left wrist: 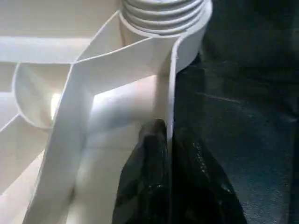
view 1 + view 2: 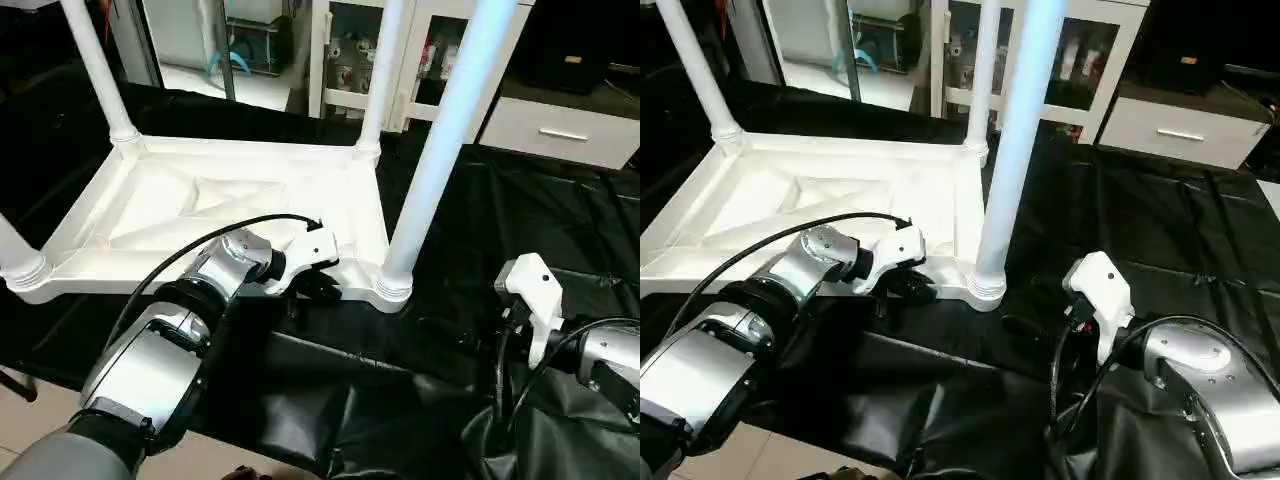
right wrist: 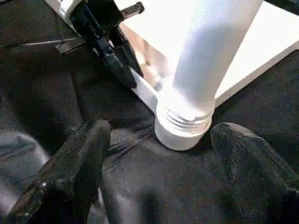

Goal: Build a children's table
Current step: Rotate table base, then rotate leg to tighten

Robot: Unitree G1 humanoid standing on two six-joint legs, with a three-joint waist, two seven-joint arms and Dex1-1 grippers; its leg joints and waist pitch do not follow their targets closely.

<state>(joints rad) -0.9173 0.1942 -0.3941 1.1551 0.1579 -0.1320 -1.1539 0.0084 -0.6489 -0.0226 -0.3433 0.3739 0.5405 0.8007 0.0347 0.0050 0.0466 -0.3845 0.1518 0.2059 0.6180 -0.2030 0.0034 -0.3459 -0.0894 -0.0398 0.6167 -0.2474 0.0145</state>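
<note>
**All four legs standing, rim pinched**

The children's table (image 2: 230, 210) lies upside down on the black worktop (image 2: 520, 220), legs up. The left claw (image 3: 114, 58) pinches its near rim (beside the corner leg (image 2: 440, 150)). The right claw (image 3: 159, 154) waits, spread. Steady the rim while checking that leg's seating.

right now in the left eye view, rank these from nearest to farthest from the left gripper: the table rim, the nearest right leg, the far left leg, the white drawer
1. Table rim, pinched between the left gripper fingers.
2. Nearest right leg, just right of the gripper, standing in its corner socket.
3. Far left leg, across the tabletop at the back left corner.
4. White drawer, off the table at the back right.
</note>
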